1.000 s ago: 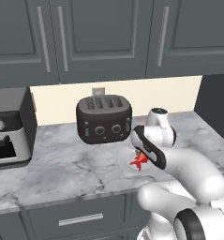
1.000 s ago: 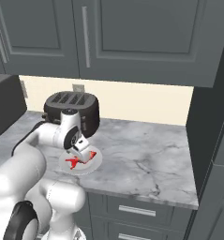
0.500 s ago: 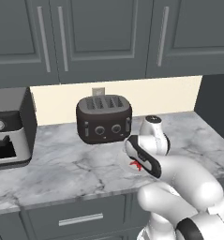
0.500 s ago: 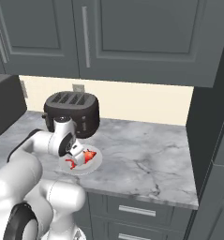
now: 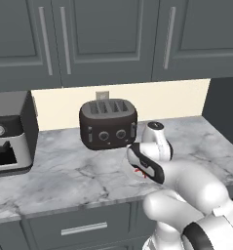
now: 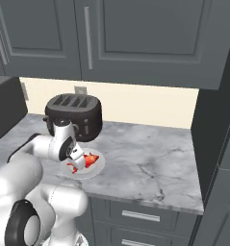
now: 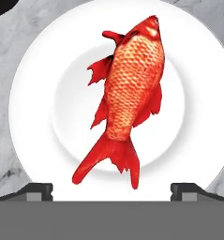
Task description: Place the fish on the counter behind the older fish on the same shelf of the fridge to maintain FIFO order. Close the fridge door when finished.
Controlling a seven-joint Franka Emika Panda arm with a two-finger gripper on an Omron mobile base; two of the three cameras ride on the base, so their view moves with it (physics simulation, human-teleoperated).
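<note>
With the pincer [image 7: 111,191] wide above the fish [image 7: 127,98] on its plate [image 7: 38,79], it is best to shift toward the head first, then lower and close across the body, not the tail.

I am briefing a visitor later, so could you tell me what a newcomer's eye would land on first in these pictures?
The bright red-orange fish stands out first, lying on a round white plate on the marbled counter. Directly over it hangs the white arm's open tool, a fingertip on each side of the tail. Behind the plate sits a dark toaster against the cream wall.

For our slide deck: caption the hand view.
Open hand above a red fish lying on a white plate.
</note>
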